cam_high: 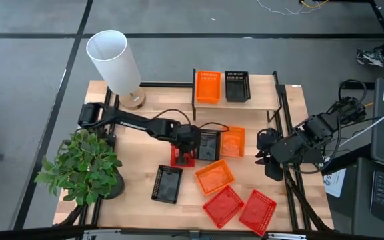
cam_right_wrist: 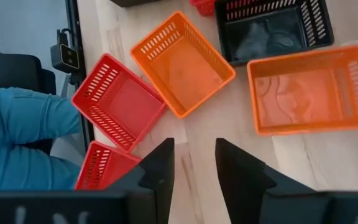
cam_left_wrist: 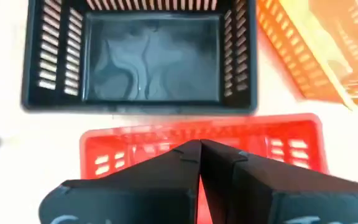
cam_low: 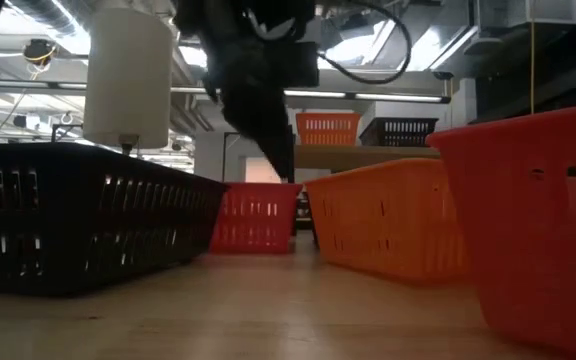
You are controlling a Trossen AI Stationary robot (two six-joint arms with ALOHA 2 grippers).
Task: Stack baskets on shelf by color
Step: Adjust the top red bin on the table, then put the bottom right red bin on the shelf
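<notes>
The shelf (cam_high: 259, 101) stands at the table's far side with one orange basket (cam_high: 208, 87) and one black basket (cam_high: 237, 87) on its top. My left gripper (cam_high: 185, 155) is shut, slanting down over a red basket (cam_left_wrist: 135, 152) at mid-table. Beside that basket stand a black basket (cam_left_wrist: 148, 56) and an orange basket (cam_high: 233, 141). Nearer lie another orange basket (cam_high: 214, 177), a black basket (cam_high: 167, 183) and two red baskets (cam_high: 223, 205), (cam_high: 257, 212). My right gripper (cam_right_wrist: 194, 162) hangs open above the table's right side, with nothing between its fingers. My left gripper's shut fingertips (cam_low: 288, 172) come slanting down from the table's left to the red basket's top rim (cam_low: 268, 186). Whether they touch the rim I cannot tell. The basket stands flat on the table.
A white lamp (cam_high: 115, 63) stands at the far left corner and a potted plant (cam_high: 82, 167) at the near left. A person's blue trouser legs show beyond the table's near edge. Bare wood lies between the shelf and the mid-table baskets.
</notes>
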